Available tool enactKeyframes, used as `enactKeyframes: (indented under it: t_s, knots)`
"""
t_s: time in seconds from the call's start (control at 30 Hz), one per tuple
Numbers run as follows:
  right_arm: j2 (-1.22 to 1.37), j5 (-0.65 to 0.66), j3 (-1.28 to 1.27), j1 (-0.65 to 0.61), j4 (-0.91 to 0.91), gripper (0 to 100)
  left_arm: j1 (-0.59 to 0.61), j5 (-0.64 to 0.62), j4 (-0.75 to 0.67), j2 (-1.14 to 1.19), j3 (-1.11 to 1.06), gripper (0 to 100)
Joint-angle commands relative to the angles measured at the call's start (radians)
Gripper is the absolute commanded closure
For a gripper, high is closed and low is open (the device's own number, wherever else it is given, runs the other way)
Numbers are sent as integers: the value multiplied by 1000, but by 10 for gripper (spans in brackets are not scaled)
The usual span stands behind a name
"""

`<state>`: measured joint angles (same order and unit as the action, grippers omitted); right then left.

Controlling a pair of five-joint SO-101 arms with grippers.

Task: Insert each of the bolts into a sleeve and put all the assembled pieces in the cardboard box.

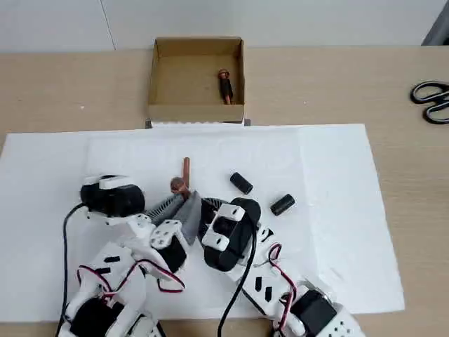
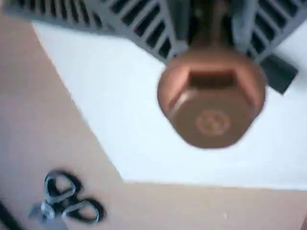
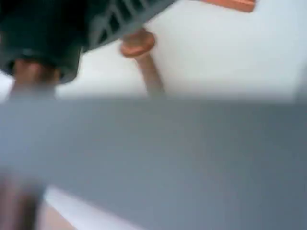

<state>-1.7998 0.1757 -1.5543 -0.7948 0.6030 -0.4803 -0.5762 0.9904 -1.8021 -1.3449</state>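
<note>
Two loose sleeves [image 1: 240,182] lie on the white paper [image 1: 337,210] near the left end effector [image 1: 181,198], which is closed on a bolt [image 1: 185,170] by its shaft, with the head sticking out free of the fingers, while how open the right end effector [image 1: 209,214] is cannot be told.

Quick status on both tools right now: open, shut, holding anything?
Left tool: closed on the copper-coloured metal bolt.
Right tool: cannot be told.

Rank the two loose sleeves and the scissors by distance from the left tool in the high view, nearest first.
From the left tool:
1. Sleeve nearer the cardboard box.
2. Second sleeve, just beyond the first.
3. Scissors, far off to the side.
</note>
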Motion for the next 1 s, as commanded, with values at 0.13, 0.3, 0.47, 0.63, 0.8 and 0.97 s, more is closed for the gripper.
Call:
enactKeyframes:
  t_s: [0.13,0.3,0.47,0.63,0.8,0.97]
  knots:
    - [-10,23,44,36,-39,995,-38,80,78,-3,8,994]
    - [-10,21,44,36,-39,995,-35,80,81,-3,7,993]
    - [-10,20,37,36,-39,995,-34,80,81,-3,5,992]
    - [-10,18,35,36,-39,995,2,80,75,-3,5,930]
    - [-10,17,35,36,-39,995,5,80,81,-2,5,801]
    - [-10,17,34,36,-39,995,5,80,81,-2,8,797]
